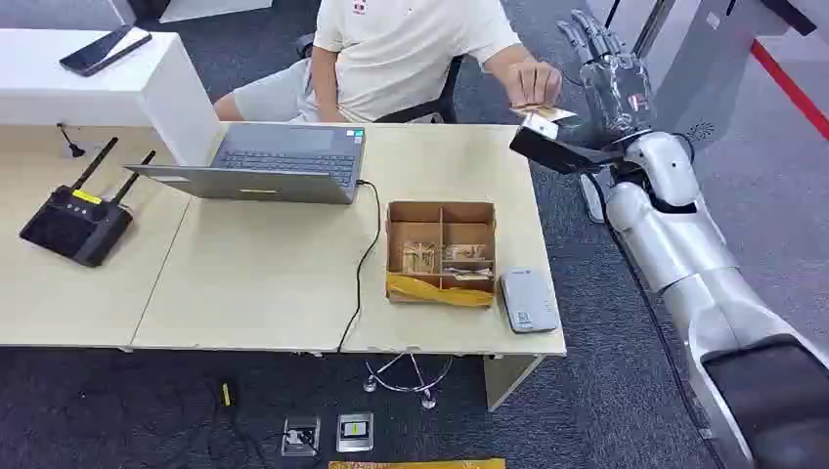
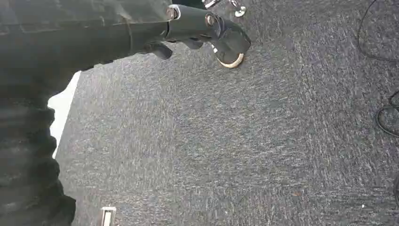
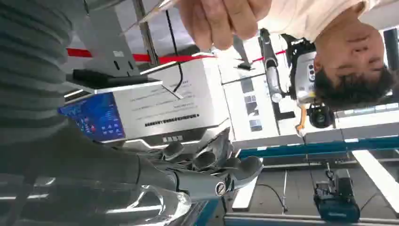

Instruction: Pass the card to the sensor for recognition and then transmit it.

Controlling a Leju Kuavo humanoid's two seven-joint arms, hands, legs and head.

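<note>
Right arm: silver, nearest the camera, rising beside the desk [image 1: 293, 283] at its right end.
Right hand [image 1: 611, 73]: raised beyond the desk's far right corner, fingers spread and upright, holding nothing.
Left hand: its fingers cannot be made out, so whether it is spread or closed cannot be told.
Card [image 1: 545, 114]: pale and thin, small in the head view, pinched by the person's hand [image 1: 536, 83] just beside the right hand, above the desk's far right corner.
Sensor [image 1: 529, 300]: flat grey pad on the desk's near right corner, beside the cardboard box [image 1: 440, 252].
Laptop [image 1: 274, 161]: open on the desk's far middle.
Step in hand: judged to be the handover, with the card already in the person's fingers.
Next move: probably lowering the arm clear of the desk without clipping the person.
</note>
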